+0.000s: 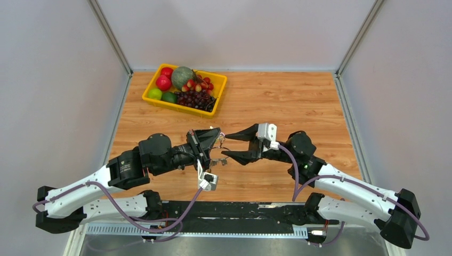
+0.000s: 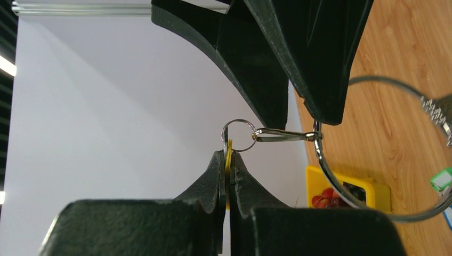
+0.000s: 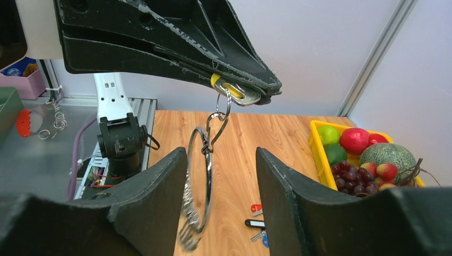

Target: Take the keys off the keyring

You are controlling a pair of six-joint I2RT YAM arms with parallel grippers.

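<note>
My left gripper point(image 2: 229, 156) is shut on a thin yellow key head point(image 2: 229, 162). From that key a small split ring point(image 2: 238, 135) and a silver clasp point(image 2: 282, 136) run to the large wire keyring point(image 2: 341, 186). In the right wrist view the keyring point(image 3: 207, 176) hangs below the left gripper point(image 3: 250, 95), with blurred silver keys point(image 3: 187, 213) dangling from it. My right gripper point(image 3: 221, 154) is open, one finger on each side of the hanging ring, and nothing is pinched. From above, both grippers point(image 1: 217, 133) point(image 1: 226, 145) meet over mid-table.
Loose red point(image 3: 256, 209), black point(image 3: 255, 224) and blue point(image 3: 264, 239) keys lie on the wooden table point(image 1: 298, 101) under the right gripper. A yellow fruit basket point(image 1: 151, 85) stands at the back left. Grey walls enclose the table on three sides.
</note>
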